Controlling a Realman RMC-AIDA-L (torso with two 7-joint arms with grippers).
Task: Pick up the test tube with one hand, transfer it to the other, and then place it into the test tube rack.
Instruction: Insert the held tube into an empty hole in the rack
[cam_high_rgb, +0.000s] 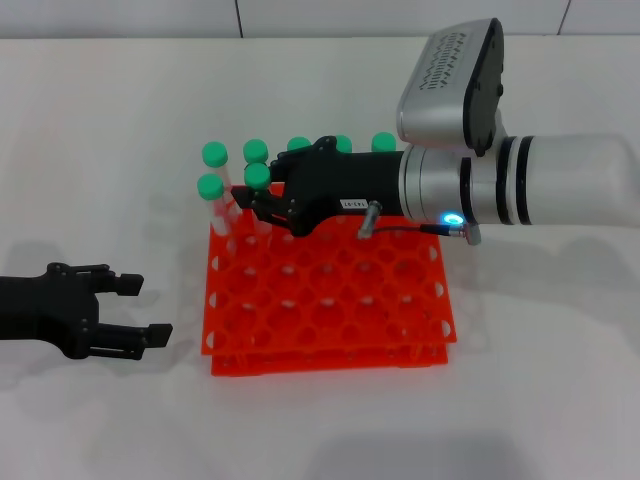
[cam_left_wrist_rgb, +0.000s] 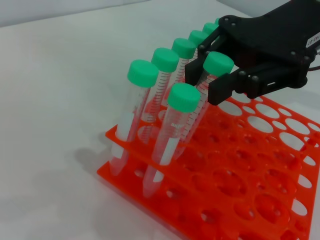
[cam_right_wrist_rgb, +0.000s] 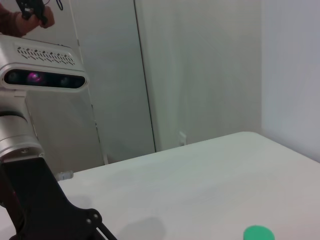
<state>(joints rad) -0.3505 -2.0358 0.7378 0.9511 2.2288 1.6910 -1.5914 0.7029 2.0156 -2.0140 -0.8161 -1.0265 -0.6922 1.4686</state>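
Over the test tube rack (cam_high_rgb: 330, 300) — right gripper (cam_high_rgb: 262, 203) pinching the test tube (cam_left_wrist_rgb: 206, 87); left gripper (cam_high_rgb: 135, 310) spread.

The test tube (cam_left_wrist_rgb: 209, 82), slim clear plastic with a round green cap, stands tilted in the test tube rack (cam_high_rgb: 330, 310) near its far left corner. The rack is bright orange-red, square, two-tiered, gridded with round holes.
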